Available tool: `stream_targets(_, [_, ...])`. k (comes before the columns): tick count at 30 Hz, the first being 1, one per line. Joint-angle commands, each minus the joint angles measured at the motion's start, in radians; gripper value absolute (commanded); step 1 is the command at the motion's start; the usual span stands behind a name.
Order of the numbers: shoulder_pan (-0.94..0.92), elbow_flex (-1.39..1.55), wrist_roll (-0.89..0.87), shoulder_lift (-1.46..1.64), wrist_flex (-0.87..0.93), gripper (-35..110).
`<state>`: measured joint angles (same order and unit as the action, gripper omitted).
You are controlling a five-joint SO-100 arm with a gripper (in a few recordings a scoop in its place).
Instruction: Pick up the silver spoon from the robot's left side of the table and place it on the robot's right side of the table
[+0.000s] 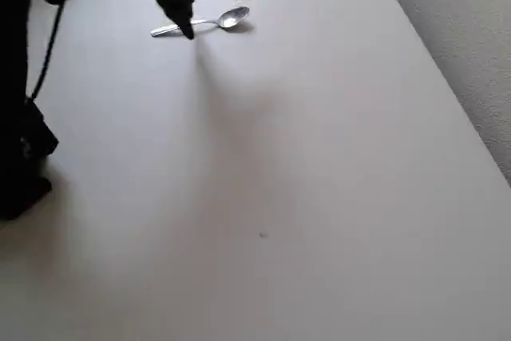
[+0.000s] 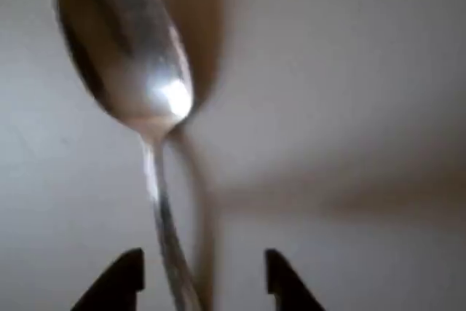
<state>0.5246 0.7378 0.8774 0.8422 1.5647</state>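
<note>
At the far end of the counter (image 1: 319, 157), left of center in the overhead view, the silver spoon (image 1: 211, 21) lies flat, its handle between the spread fingers of the open end effector (image 2: 204, 282). Closing squarely on the slim handle, low down, should keep it from slipping.

Overhead view: the silver spoon (image 1: 209, 23) lies on the table (image 1: 303, 165) toward 11 o'clock, bowl pointing to 3 o'clock, handle to 9 o'clock. The gripper (image 1: 188, 31) stands over the handle. Carpet (image 1: 471, 29) borders the table toward 2 o'clock. Wrist view: the handle runs between the fingers (image 2: 116, 282), bowl at 11 o'clock.
</note>
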Motion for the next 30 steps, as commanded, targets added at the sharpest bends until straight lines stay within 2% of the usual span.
stream_targets(1, [-0.012,-0.586,0.018,-0.218,0.221,21])
stream_targets(3, [-0.009,-0.696,0.023,-0.285,0.262,21])
stream_targets(15, [-0.003,-0.698,0.029,-0.339,0.245,19])
stream_targets(25, [0.006,-0.698,0.034,-0.393,0.252,-1])
stream_targets(30, [0.009,-0.736,0.018,-0.460,0.253,-2])
